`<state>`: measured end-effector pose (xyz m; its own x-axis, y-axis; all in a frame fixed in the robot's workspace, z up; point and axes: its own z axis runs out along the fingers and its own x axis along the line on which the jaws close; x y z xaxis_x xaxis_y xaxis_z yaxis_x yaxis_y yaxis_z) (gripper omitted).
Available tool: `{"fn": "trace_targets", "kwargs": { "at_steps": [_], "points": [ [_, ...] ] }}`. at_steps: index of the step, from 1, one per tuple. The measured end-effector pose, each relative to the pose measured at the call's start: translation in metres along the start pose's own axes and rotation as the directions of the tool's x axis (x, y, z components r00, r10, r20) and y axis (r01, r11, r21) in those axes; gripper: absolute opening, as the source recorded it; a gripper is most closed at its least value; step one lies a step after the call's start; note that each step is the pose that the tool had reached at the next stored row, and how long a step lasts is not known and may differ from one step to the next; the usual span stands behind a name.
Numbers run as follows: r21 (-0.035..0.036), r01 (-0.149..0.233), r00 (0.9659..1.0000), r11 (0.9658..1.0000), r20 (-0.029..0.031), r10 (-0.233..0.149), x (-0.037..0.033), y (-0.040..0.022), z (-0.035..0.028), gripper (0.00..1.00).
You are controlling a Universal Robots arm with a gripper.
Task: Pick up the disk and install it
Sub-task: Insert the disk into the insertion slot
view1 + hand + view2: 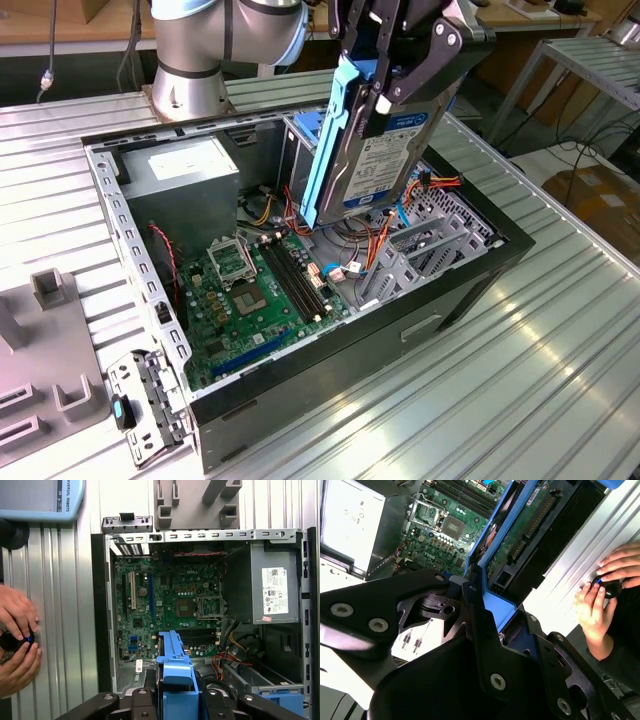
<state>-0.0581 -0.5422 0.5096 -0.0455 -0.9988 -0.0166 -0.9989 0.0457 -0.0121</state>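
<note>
Disk: you see the disk (378, 150) lifted clear and steeply tilted, label outward, its blue rail (325, 150) on the exterior view's left edge. Its lower end hangs over the open computer case (130, 250).
Gripper: your gripper (392, 85) is clamped on the disk's upper end, with black fingers (432, 58) pressed against its opposite sides.
Wrist views: in both wrist views, the disk's blue carrier (175, 672) projects from the gripper toward the case; its green underside shows only in the second.
Below the disk: a metal drive bay (420, 245) with orange and red cables (440, 182).
Case interior: the green motherboard (255, 290) lies flat, with the grey power supply (185, 175) beside it.
Support: the case rests on a ribbed metal table (560, 380).
Bystander: in the first wrist view, a person's hands (17, 611) rest on a small dark knob (17, 641) beside the case.
</note>
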Motion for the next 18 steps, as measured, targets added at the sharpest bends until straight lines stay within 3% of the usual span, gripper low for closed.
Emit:
{"fn": "trace_targets", "kwargs": {
  "at_steps": [9, 18],
  "points": [
    [0.0000, 0.000, 1.0000, 1.0000, 0.0001, 0.000, 0.0030, -0.0028, 0.0008, 0.37],
    [0.0000, 0.000, 1.0000, 1.0000, 0.0001, 0.000, 0.0027, -0.0259, 0.0031, 0.37]
  ]
}}
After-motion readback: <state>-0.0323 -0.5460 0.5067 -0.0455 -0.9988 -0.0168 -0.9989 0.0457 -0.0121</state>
